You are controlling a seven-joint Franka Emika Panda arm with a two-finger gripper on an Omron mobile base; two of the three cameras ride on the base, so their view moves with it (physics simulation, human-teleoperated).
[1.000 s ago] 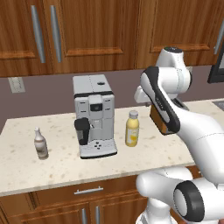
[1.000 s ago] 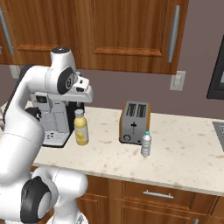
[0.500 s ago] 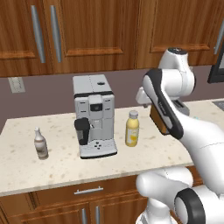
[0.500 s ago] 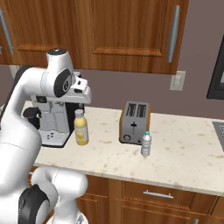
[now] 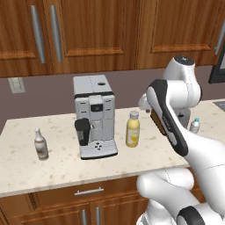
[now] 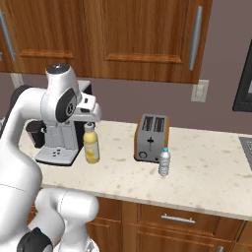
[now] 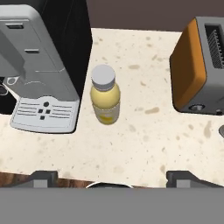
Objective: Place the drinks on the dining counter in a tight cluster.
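The yellow juice bottle [image 7: 105, 99] with its white cap stands upright on a speckled counter, right beside the coffee machine [image 7: 39, 65]. My gripper [image 7: 113, 178] hovers above it, open and empty, fingertips [image 7: 43, 176] wide apart. From the side, the yellow juice bottle [image 6: 90, 143] stands just under my hand [image 6: 87, 109]. The slim brownish bottle [image 5: 41, 144] stands at the left of the counter. The clear blue-capped water bottle [image 6: 165, 162] stands in front of the toaster [image 6: 150, 138]. The dining counter is out of view.
Wooden wall cabinets [image 6: 142, 34] hang over the counter [image 6: 206, 172], with drawers below its front edge. The toaster [image 7: 199, 65] stands close on the juice bottle's right. Bare counter lies between the juice bottle and the water bottle.
My arm's upper joints have swung a little and the hand has sunk slightly over the juice bottle. The three bottles have not moved.
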